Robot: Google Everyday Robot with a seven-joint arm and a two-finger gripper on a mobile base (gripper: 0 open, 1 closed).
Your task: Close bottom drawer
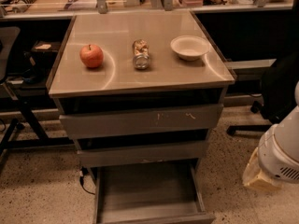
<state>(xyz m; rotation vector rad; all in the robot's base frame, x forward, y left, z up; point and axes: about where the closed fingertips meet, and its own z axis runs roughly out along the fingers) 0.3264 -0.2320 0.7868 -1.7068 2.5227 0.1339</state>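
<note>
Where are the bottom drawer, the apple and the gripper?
bottom drawer (149, 190), camera view, on its flat grey tray.
apple (91, 56), camera view, on its red front side.
gripper (256, 180), camera view, on its pale tip, low down, right of the bottom drawer.

Office or laboratory workspace, indicated by the speckled floor (42, 195), a wheeled chair base (247, 125), a cluttered bench (56, 1) along the back and a grey metal table (140, 78); the robot's hand (258, 177) hangs low at right.
</note>
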